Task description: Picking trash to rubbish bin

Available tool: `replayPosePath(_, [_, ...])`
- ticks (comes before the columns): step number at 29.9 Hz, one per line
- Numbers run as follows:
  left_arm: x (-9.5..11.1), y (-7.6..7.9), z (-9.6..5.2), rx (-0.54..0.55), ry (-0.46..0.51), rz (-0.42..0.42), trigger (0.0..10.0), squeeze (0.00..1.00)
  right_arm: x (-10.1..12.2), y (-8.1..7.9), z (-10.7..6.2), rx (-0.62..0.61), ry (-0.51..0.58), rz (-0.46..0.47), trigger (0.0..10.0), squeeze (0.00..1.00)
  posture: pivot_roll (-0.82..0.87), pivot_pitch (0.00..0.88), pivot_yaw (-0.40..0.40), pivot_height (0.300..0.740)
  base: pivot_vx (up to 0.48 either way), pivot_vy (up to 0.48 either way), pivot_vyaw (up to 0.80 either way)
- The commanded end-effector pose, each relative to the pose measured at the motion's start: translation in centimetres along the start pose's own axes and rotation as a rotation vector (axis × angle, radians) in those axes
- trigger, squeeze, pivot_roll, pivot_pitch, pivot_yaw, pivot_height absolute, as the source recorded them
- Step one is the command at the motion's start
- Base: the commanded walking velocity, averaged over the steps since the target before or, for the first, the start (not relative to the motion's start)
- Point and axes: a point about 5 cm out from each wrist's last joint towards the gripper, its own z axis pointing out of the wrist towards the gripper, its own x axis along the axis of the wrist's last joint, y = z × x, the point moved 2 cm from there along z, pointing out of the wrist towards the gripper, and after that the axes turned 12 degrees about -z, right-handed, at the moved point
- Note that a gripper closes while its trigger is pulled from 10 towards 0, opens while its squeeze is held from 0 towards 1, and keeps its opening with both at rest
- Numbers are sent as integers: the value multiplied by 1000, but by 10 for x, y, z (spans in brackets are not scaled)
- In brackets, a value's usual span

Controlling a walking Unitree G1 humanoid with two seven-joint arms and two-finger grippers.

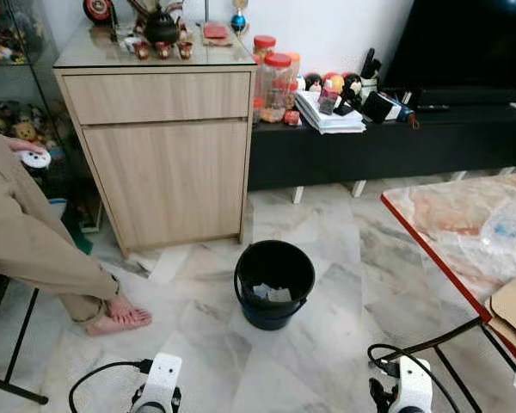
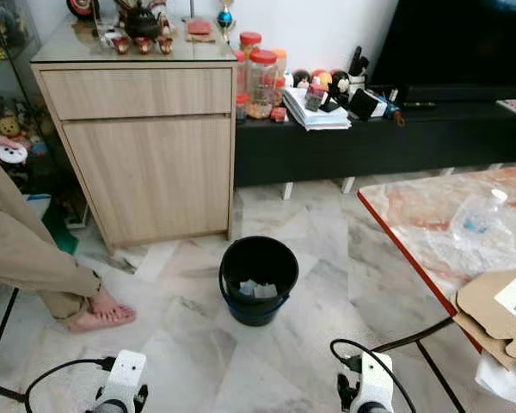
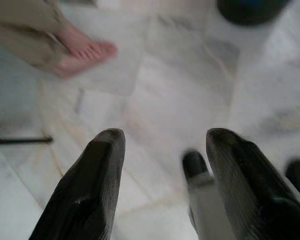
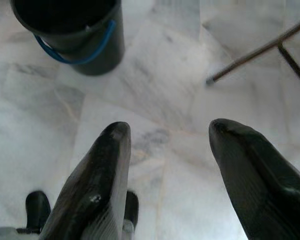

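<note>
Presently, both the left end effector (image 3: 162,165) and right end effector (image 4: 167,150) are held low, spread open and empty, while the black bin (image 1: 274,283), some scraps inside, is stood on the floor (image 1: 327,344) ahead, apparently for drop-offs.

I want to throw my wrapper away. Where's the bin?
The black bin stands on the marble floor straight ahead, just in front of the wooden cabinet.

The person (image 1: 30,232) is cut off at 9 o'clock; a leg, bare foot (image 1: 120,316) and hand show. The table (image 2: 413,215) runs off at 3 o'clock. The left wrist view is blurry. The scraps in the bucket (image 1: 274,284) are too small to tell.
</note>
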Motion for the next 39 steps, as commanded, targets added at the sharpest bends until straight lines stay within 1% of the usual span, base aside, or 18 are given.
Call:
replayPosePath(1, [17, -2, 2, 26, 89, -5, 10000, 0, 28, 12, 3, -16, 117, -40, 10000, 0, 68, 0, -102, 740, 0, 0, 0])
replayPosePath(2, [22, -4, 2, 39, 123, -6, 10000, 0, 39, 14, 3, -13, 170, -53, 10000, 0, 68, 0, -102, 740, 0, 0, 0])
replayPosePath(3, [22, -4, 2, 39, 123, -6, 10000, 0, 39, 14, 3, -13, 170, -53, 10000, 0, 68, 0, -102, 740, 0, 0, 0])
replayPosePath(5, [38, -13, 1, 88, 230, -1, 10000, 0, 69, 9, 3, 53, 317, -92, 10000, 0, 70, 0, -99, 740, 0, 0, 0])
replayPosePath(7, [41, -14, 1, 94, 249, -5, 10000, 0, 73, 7, 3, 70, 341, -105, 10000, 0, 70, 0, -99, 740, 0, 0, 0])
replayPosePath(8, [59, -18, 1, 108, 341, -25, 10000, 0, 90, 5, 1, 82, 420, -109, 10000, 0, 70, 0, -99, 740, 0, 0, 0])
replayPosePath(10, [66, -20, 0, 115, 380, -34, 10000, 0, 98, 3, 1, 87, 454, -112, 10000, 0, 70, 0, -99, 740, 0, 0, 0])
replayPosePath(11, [78, -21, -1, 124, 429, -40, 10000, 0, 109, 0, -1, 93, 506, -111, 10000, 0, 78, 0, -100, 740, 0, 0, 0])
replayPosePath(12, [81, -22, -1, 127, 442, -41, 10000, 0, 112, -1, -1, 95, 521, -111, 10000, 0, 78, 0, -100, 740, 0, 0, 0])
replayPosePath(13, [92, -21, -2, 125, 491, -21, 10000, 0, 122, -5, -2, 103, 563, -112, 10000, 0, 85, 0, -99, 740, 0, 0, 0])
replayPosePath(15, [119, -13, -6, 104, 606, 10, 10000, 0, 147, -18, -7, 129, 669, -106, 10000, 0, 95, 0, -99, 740, 0, 0, 0])
replayPosePath(17, [138, -6, -10, 86, 683, 7, 10000, 0, 165, -28, -12, 147, 745, -102, 10000, 0, 95, 0, -99, 740, 0, 0, 0])
replayPosePath(20, [145, -3, -12, 79, 712, -3, 10000, 0, 171, -31, -14, 153, 771, -106, 10000, 0, 95, 0, -99, 740, 0, 0, 0])
replayPosePath(21, [171, 9, -19, 48, 808, -19, 10000, 0, 197, -45, -24, 172, 877, -108, 10000, 0, 91, 0, -88, 740, 0, 0, 0])
replayPosePath(23, [193, 19, -30, 21, 911, -16, 10000, 0, 216, -52, -35, 179, 961, -92, 10000, 0, 86, 0, -87, 740, 0, 0, 0])
replayPosePath(27, [199, 19, -37, 23, 957, -20, 10000, 0, 220, -51, -37, 172, 982, -93, 10000, 0, 85, 0, -92, 740, 0, 0, 0])
replayPosePath(35, [195, 9, -45, 39, 979, -4, 10000, 0, 216, -28, -39, 58, 960, -65, 10000, 0, 85, 0, -92, 740, 0, 0, 0])
replayPosePath(39, [192, 7, -46, 30, 970, 23, 10000, 0, 210, -10, -35, -9, 921, -64, 10000, 0, 88, 0, -99, 740, 0, 0, 0])
